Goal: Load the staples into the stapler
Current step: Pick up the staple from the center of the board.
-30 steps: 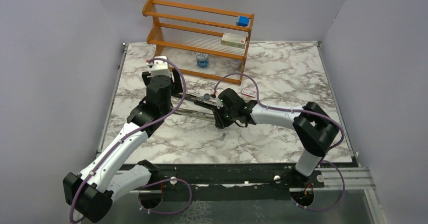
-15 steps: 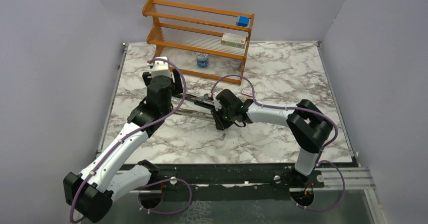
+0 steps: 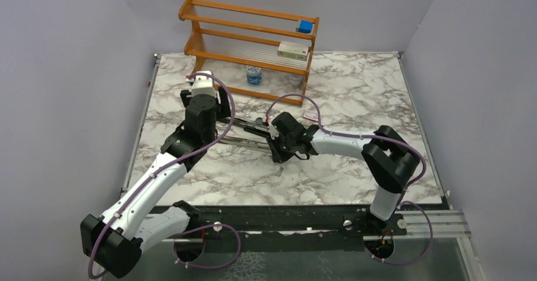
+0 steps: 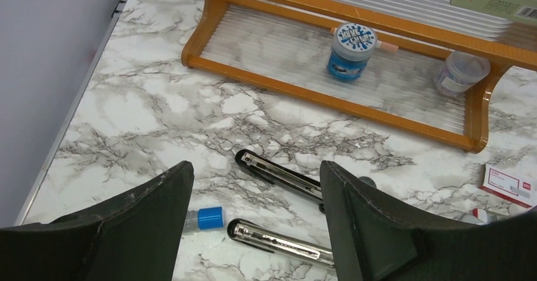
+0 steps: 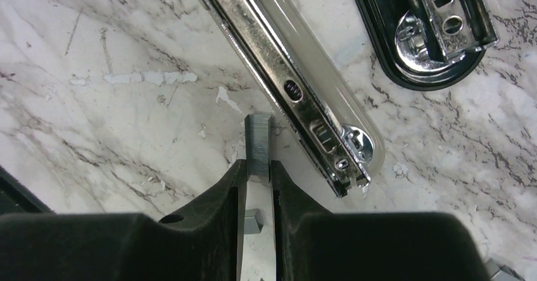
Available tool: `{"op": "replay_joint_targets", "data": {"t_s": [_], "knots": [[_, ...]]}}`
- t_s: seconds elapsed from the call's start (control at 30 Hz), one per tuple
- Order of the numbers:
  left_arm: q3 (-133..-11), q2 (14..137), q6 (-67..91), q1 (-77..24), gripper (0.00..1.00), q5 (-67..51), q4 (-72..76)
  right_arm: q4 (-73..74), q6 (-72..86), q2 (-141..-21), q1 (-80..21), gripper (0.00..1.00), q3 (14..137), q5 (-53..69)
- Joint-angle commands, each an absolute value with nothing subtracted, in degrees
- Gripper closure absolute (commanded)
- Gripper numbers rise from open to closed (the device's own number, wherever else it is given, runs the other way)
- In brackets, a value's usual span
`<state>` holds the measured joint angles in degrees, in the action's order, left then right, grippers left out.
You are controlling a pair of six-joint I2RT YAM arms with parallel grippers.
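Note:
Two staplers lie open on the marble, side by side. In the right wrist view one stapler's silver staple channel runs diagonally, and the black stapler sits at the top right. My right gripper is shut on a short grey strip of staples right beside the channel's end. Another small piece of staples lies on the table between the fingers. My left gripper hangs open above the far ends of both staplers and holds nothing.
A wooden rack at the back carries a blue-lidded jar, a clear cup and boxes. A red-and-white box lies right of the staplers. A small blue-capped tube rests by the left fingers.
The right gripper's jaws have narrowed onto the staple strip, and that arm has shifted slightly left towards the staplers. The left arm has not moved.

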<state>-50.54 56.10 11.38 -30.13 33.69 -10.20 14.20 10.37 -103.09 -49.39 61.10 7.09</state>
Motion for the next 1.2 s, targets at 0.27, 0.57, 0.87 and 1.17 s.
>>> {"op": "replay_joint_targets", "data": {"t_s": [0.27,0.57,0.87,1.17], "knots": [[-65.3,61.2,13.1,-30.2,0.22,18.8,-6.7,-0.1,23.5,-87.0,-42.6,0.78,58.4,23.6],[-73.1,60.4,10.2,-29.8,0.07,-13.7,6.2,-19.9,33.3,-77.6,-26.1,0.78,55.5,39.1],[-78.1,63.2,10.9,-29.8,0.08,-34.0,14.4,-32.8,29.9,-70.9,-21.8,0.77,58.5,42.9],[-73.9,63.1,13.8,-29.8,0.11,-45.4,22.1,-38.8,24.5,-62.3,-21.8,0.77,58.1,50.1]]}}
